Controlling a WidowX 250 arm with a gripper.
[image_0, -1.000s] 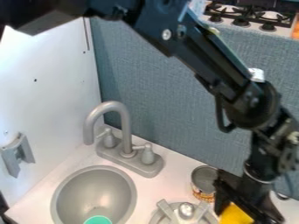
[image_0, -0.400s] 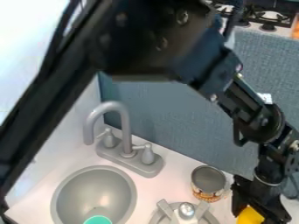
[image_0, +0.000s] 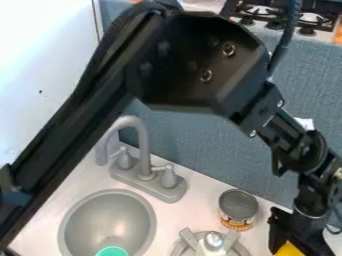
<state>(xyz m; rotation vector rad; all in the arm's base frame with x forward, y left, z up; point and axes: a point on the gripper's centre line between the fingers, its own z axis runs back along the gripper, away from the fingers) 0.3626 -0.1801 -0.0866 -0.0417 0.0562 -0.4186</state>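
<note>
The black gripper (image_0: 295, 241) hangs at the lower right, low over the white counter, to the right of an open can. A yellow object (image_0: 288, 250) sits between its fingers, which are closed on it; the object's lower part is cut off by the bottom edge. The can (image_0: 238, 204) stands upright with a patterned label. Partly cut off by the bottom edge is a grey round piece with a silver knob (image_0: 214, 240), left of the gripper.
A grey sink bowl (image_0: 107, 222) at the lower left holds a teal round item (image_0: 112, 251). Behind it rises a grey faucet (image_0: 143, 145) with two handles. A blue-grey wall panel (image_0: 200, 145) borders the counter, and a stove (image_0: 287, 15) is beyond it.
The gripper has shifted right and slightly down, carrying the yellow object along and widening its distance from the can. The upper arm has swung lower across the left side.
</note>
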